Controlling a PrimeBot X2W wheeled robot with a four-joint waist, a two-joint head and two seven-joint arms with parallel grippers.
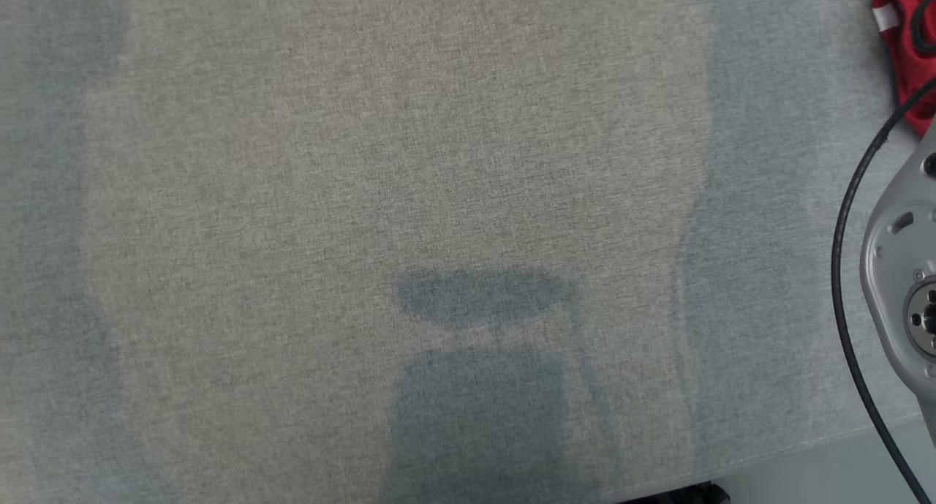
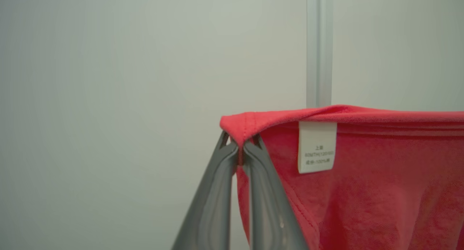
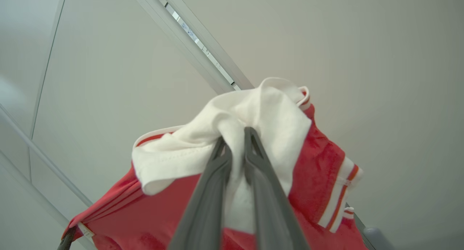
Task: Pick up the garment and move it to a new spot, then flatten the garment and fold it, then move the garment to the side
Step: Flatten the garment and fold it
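The garment [image 2: 362, 177] is bright red and hangs off the table, stretched between both grippers. My left gripper [image 2: 240, 146] is shut on a folded red hem corner, just left of a white label [image 2: 317, 146]. My right gripper [image 3: 235, 139] is shut on a bunched white panel of the garment [image 3: 319, 163], beside red-and-white striped trim [image 3: 339, 199]. The left gripper's dark tip [image 3: 67, 237] shows at the lower left of the right wrist view, holding the far corner. In the head view a bit of another red garment [image 1: 910, 43] peeks in at the top right, above my pale right forearm [image 1: 903, 270].
A grey-beige cloth-covered table [image 1: 365, 197] spreads across the head view, with my shadow [image 1: 482, 387] at its lower middle. Its front edge [image 1: 804, 445] runs along the lower right. A black cable [image 1: 848, 219] loops beside the forearm. Pale wall panels with a metal strip [image 2: 319, 46] stand behind.
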